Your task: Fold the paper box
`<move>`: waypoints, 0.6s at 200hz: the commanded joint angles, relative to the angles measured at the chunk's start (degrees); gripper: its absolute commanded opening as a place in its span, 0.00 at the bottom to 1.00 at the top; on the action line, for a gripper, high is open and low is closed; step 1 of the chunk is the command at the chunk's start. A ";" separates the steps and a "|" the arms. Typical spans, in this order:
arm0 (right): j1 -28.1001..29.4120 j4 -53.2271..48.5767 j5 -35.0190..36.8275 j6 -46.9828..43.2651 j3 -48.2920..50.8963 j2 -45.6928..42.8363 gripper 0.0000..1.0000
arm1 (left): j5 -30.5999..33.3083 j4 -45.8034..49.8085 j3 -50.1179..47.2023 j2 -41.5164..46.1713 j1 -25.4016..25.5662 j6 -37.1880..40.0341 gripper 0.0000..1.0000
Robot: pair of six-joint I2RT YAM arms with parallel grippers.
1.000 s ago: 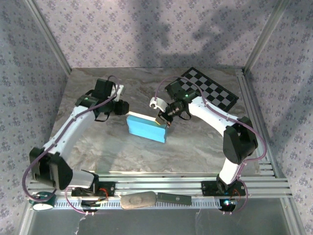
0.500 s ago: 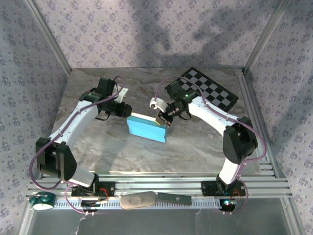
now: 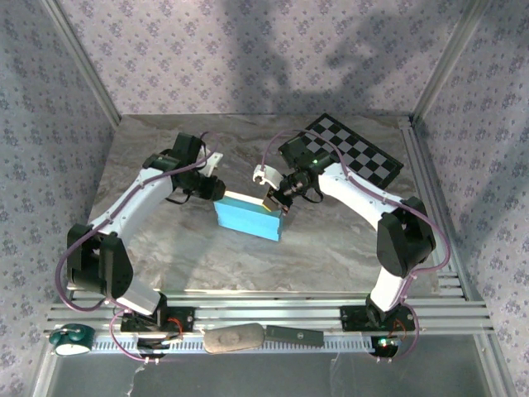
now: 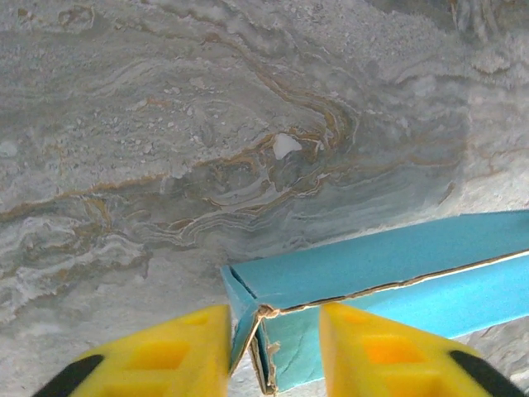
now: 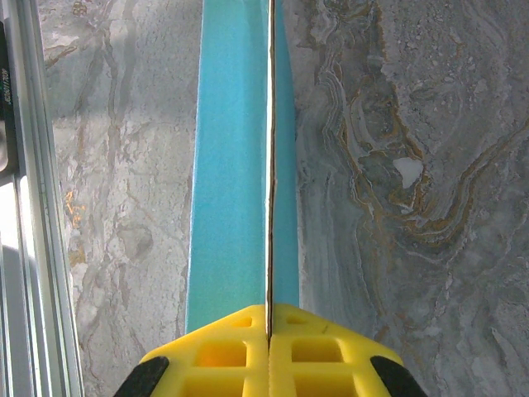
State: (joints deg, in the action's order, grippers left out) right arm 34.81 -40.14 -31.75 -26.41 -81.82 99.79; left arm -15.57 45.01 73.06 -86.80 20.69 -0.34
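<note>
Box [image 3: 248, 217] sits mid-counter [image 3: 331, 248], turquoise, between my two arms. Right fingers [image 3: 278, 201] are clamped flat on its thin edge at the right end. Left fingers [image 3: 216, 192] stand apart, straddling the left end corner; whether they're pinching it, I can't tell.

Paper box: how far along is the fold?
Done: the paper box already stands as a turquoise rectangular shell. In hand: the right gripper is shut on its thin edge, the left gripper open astride its end flap. Left: that flap gapes, untucked; it probably needs closing.
</note>
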 commanded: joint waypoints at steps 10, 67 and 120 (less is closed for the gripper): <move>0.35 -1.29 0.70 -0.48 -0.94 0.76 0.00 | 0.68 0.83 1.30 0.13 0.23 -0.60 0.23; 0.60 -1.03 1.31 -0.43 -0.70 0.90 0.00 | 1.64 1.63 1.56 0.76 0.22 -1.99 0.11; 1.18 0.02 3.46 -0.24 -0.06 0.56 0.00 | 1.22 1.32 0.19 1.85 0.27 -3.24 0.04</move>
State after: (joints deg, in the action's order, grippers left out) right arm 35.29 -39.55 -30.30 -26.41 -81.82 99.79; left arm -14.09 45.25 73.06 -86.78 20.75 -2.87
